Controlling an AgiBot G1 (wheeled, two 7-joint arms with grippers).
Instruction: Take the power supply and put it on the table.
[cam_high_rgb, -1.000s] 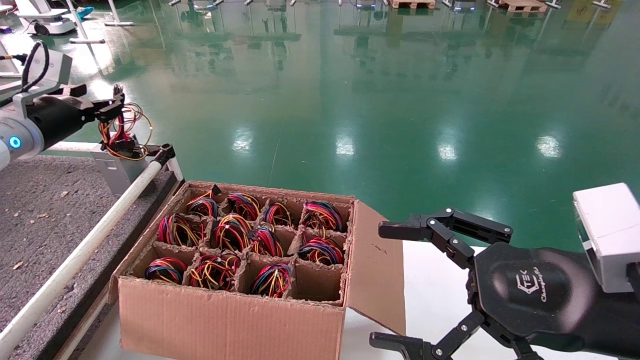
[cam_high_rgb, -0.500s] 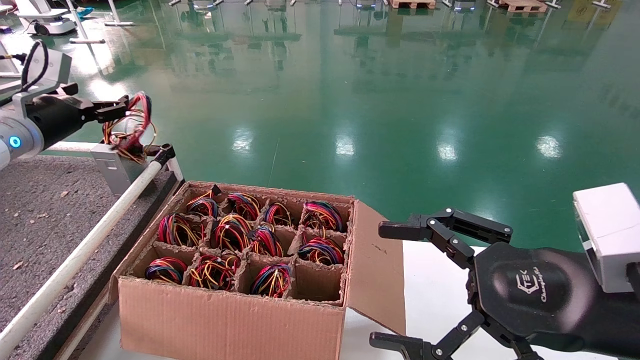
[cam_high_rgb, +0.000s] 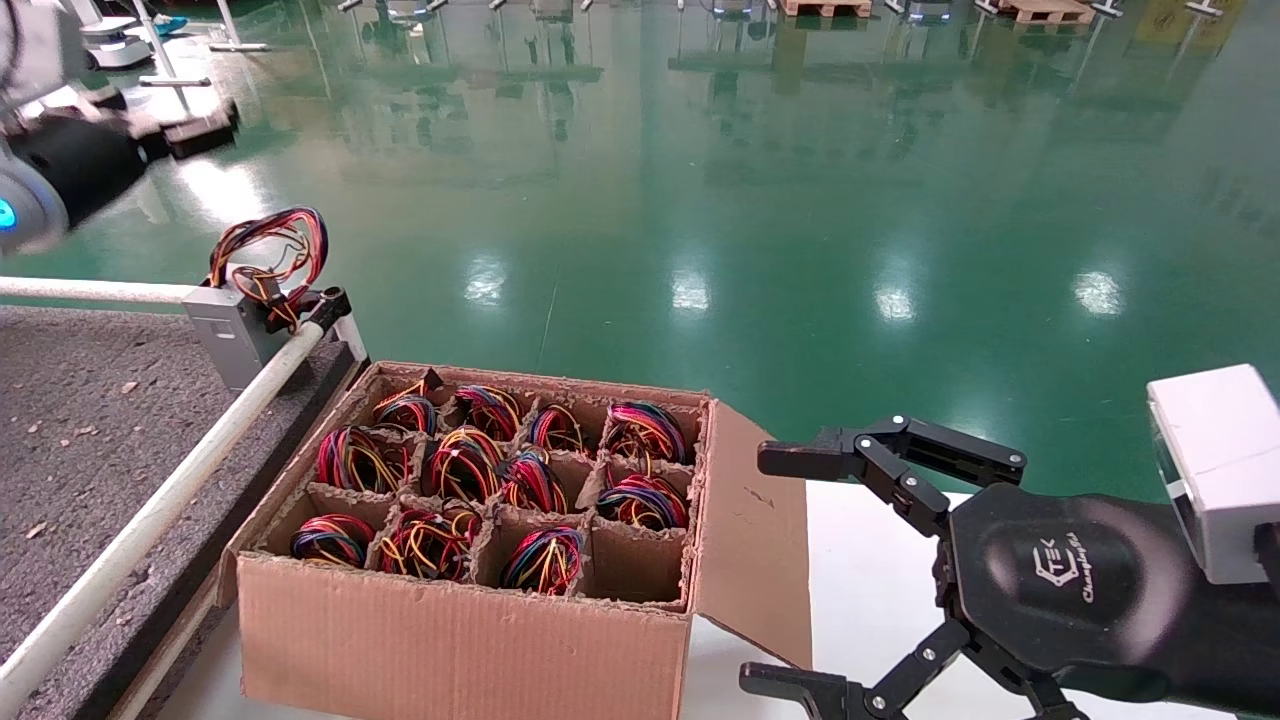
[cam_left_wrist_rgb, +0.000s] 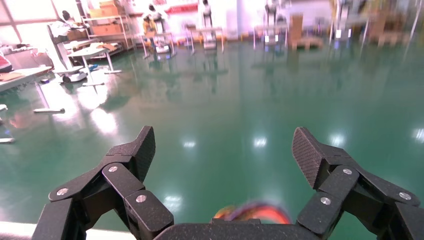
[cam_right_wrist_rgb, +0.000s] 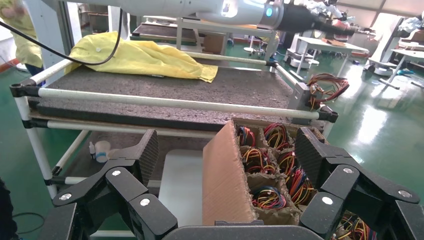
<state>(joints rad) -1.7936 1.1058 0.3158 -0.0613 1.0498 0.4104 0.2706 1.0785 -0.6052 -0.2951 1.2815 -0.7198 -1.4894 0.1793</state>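
The power supply (cam_high_rgb: 226, 335), a small grey metal box, stands on the far corner of the dark felt table (cam_high_rgb: 90, 420). It leans against the rail's black joint, and its looped red, yellow and blue wires (cam_high_rgb: 272, 248) stick up. My left gripper (cam_high_rgb: 200, 128) hovers above and behind it, open and holding nothing. In the left wrist view its gripper (cam_left_wrist_rgb: 223, 150) frames only green floor, with the wire loop (cam_left_wrist_rgb: 255, 212) low at the frame edge. The right wrist view also shows the power supply (cam_right_wrist_rgb: 304, 97) on the table (cam_right_wrist_rgb: 175, 87). My right gripper (cam_high_rgb: 760, 570) stays open over the white tabletop.
A cardboard box (cam_high_rgb: 450, 640) with divided cells full of wire bundles sits on the white tabletop (cam_high_rgb: 860, 590), its side flap hanging open. A white rail (cam_high_rgb: 150, 520) edges the felt table. A yellow cloth (cam_right_wrist_rgb: 145, 55) lies at the table's other end.
My left gripper let go of the wire loop, opened, and rose up and away. The power supply now stands free on the table corner. The right arm has not moved.
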